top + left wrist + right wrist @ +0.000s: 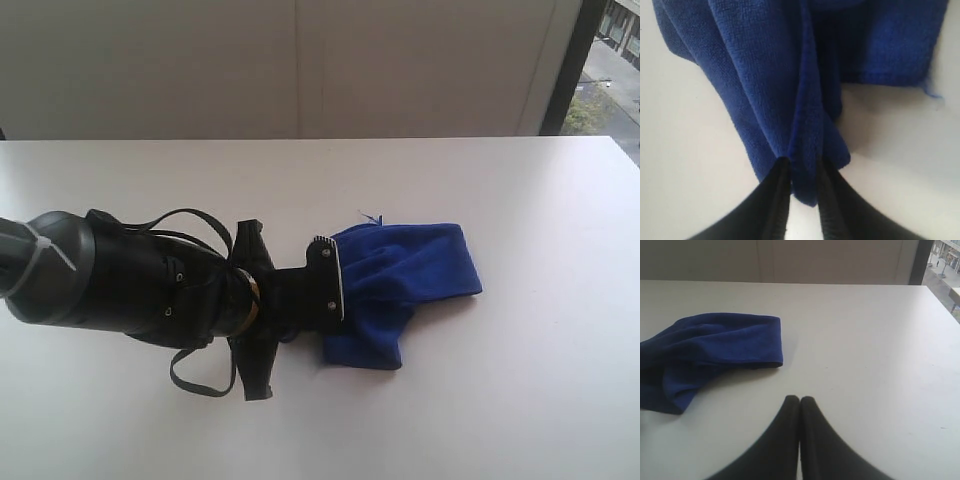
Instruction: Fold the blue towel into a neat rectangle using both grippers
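While the blue towel (pixel 410 275) lay crumpled near the white table's (pixel 520 380) middle, the left gripper (pixel 805 172) pinched a gathered fold of it, and the right gripper (pixel 800 402) hung above the table, fingers pressed together, empty.

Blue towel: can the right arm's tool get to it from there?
Probably yes. The right tool, shut, hangs over bare table a little apart from the blue towel, with nothing between them. The left tool is at a fold on the towel's other end.
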`<state>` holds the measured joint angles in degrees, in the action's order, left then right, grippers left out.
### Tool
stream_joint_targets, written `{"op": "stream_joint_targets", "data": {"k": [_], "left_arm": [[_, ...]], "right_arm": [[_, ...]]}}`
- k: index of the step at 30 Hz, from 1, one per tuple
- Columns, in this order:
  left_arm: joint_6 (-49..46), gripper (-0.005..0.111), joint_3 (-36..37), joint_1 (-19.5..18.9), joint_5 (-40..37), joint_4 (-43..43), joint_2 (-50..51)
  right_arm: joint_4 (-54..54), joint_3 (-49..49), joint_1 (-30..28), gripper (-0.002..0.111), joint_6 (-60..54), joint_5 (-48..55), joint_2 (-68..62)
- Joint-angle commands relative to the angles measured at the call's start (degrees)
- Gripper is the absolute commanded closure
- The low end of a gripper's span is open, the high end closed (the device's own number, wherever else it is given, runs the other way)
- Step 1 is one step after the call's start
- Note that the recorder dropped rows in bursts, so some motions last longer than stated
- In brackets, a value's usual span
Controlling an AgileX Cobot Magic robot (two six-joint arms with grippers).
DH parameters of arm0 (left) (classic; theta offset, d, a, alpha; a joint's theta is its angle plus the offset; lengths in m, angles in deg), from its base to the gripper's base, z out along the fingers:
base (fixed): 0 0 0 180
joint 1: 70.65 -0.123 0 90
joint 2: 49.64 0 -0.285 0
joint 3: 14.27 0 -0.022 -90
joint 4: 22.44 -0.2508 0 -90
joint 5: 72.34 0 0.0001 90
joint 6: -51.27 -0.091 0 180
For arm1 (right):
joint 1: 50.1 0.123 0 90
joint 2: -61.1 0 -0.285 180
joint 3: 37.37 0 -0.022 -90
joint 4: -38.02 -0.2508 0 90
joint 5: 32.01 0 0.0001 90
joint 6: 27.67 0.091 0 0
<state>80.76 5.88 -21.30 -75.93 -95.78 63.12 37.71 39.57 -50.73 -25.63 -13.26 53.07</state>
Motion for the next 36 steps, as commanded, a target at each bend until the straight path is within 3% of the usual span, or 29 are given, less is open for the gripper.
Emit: {"op": "stream_joint_targets", "data": {"k": [1, 5, 10, 16, 25, 36], "left_arm": [[0.17, 0.058, 0.32, -0.07, -1.09, -0.64, -0.36], [0.17, 0.048, 0.32, -0.07, -3.23, -0.64, -0.36], [0.17, 0.048, 0.32, -0.07, -5.55, -0.64, -0.36], [0.88, 0.048, 0.32, -0.07, -3.01, -0.13, -0.36], [1.94, 0.057, 0.32, -0.07, -1.13, 1.83, -0.36], [1.94, 0.059, 0.45, -0.07, -0.64, 2.64, -0.26]], "right_arm": [[-0.11, 0.28, 0.05, 0.108, -0.39, -0.60, 0.24], [-0.11, 0.28, 0.05, 0.108, -0.39, -0.60, 0.24], [-0.11, 0.28, 0.05, 0.108, -0.39, -0.60, 0.24], [-0.11, 0.28, 0.05, 0.108, -0.39, -0.60, 0.24], [-0.11, 0.28, 0.05, 0.108, -0.39, -0.60, 0.24], [-0.11, 0.28, 0.05, 0.108, -0.39, -0.60, 0.24]]}}
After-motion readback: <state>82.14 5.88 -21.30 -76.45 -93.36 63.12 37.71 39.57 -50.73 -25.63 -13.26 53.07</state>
